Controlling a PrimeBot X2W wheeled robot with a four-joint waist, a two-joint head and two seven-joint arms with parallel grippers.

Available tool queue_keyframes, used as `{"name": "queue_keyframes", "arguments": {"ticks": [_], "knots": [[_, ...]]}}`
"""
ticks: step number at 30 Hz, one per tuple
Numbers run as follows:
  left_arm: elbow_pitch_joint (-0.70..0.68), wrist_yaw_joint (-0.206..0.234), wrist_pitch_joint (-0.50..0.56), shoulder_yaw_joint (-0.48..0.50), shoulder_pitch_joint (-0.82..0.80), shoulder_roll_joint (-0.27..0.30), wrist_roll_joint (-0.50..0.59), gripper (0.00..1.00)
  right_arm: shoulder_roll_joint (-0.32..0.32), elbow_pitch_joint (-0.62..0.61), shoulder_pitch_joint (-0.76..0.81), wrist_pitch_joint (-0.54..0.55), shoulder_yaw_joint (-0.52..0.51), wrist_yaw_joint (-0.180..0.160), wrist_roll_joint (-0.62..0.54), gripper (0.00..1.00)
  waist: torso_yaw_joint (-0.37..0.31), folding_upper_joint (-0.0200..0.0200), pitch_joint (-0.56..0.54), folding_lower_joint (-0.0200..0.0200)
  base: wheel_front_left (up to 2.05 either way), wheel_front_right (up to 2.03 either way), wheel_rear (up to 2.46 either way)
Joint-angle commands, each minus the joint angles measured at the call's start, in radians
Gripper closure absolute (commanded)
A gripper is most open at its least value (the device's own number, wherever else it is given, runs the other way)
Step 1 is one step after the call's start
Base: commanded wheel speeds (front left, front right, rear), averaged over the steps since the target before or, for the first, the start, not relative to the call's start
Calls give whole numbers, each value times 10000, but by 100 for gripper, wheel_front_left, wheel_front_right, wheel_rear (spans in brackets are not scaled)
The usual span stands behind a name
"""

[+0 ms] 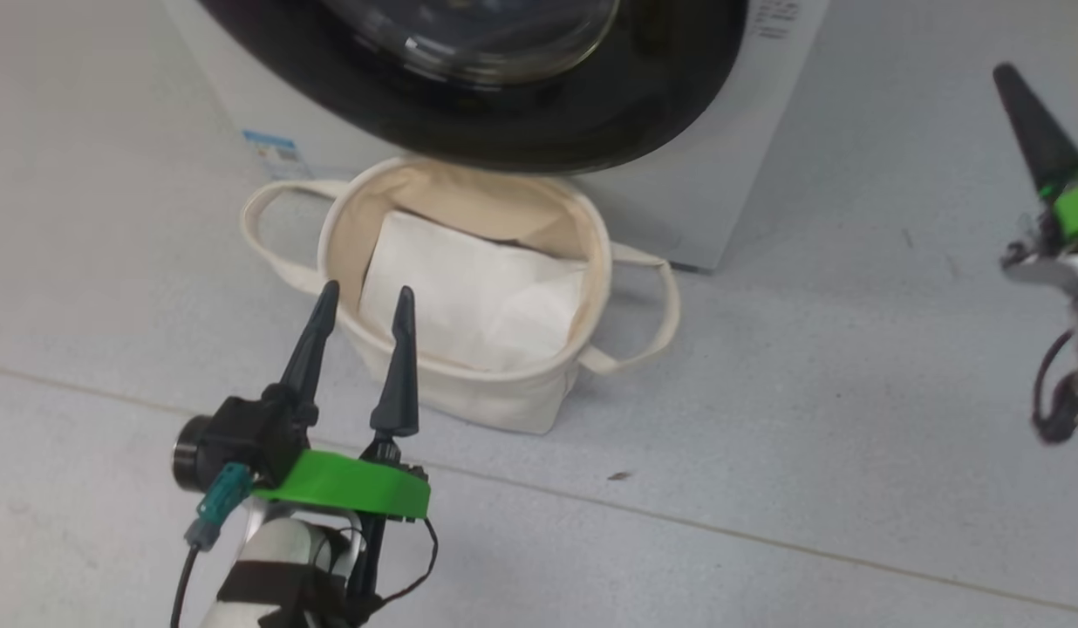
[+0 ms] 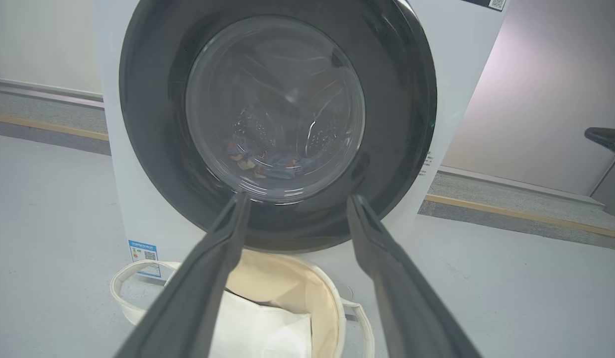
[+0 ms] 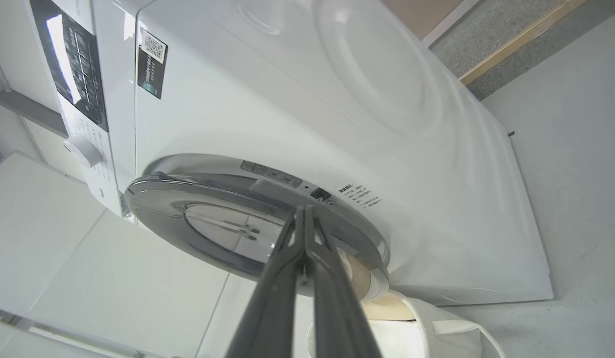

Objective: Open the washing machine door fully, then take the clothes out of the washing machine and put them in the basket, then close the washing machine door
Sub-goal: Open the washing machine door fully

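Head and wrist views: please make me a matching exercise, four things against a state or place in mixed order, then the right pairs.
1 round cream canvas basket
2 light-blue printed clothes
3 left gripper
4 right gripper

a shut
b holds a flat white sheet
c open
d behind the glass of the round glossy black door

Pairs: 1-b; 2-d; 3-c; 4-a

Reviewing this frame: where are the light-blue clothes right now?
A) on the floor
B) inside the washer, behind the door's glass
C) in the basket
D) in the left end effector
B: in the left wrist view the clothes show through the glass of the door, while the basket holds a white sheet.
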Motion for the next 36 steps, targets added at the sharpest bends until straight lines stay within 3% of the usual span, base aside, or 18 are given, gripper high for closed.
{"name": "queue_keyframes", "arguments": {"ticks": [1,8,15,24,36], "knots": [[-250,-77,-87,230,-353,39,103,0,-304,-96,-656,555,141,2,357,100,249,0,268,0,0,0,0],[-87,-131,-87,86,-559,-93,90,0,-831,1574,-2708,3073,47,2,1929,100,692,0,978,0,0,0,0],[-207,9,-87,-252,-783,-116,-168,0,-981,3574,-4593,4652,-33,2,2604,100,1075,0,1708,0,0,0,0],[-486,426,-87,-874,-1161,-118,-680,0,-893,5483,-6834,5001,48,2,2509,100,1569,0,2577,-1,0,0,0],[-873,816,-87,-1382,-1473,-119,-1092,0,-633,6303,-8111,4795,188,2,2295,100,2111,0,3048,-1,0,0,0]]}}
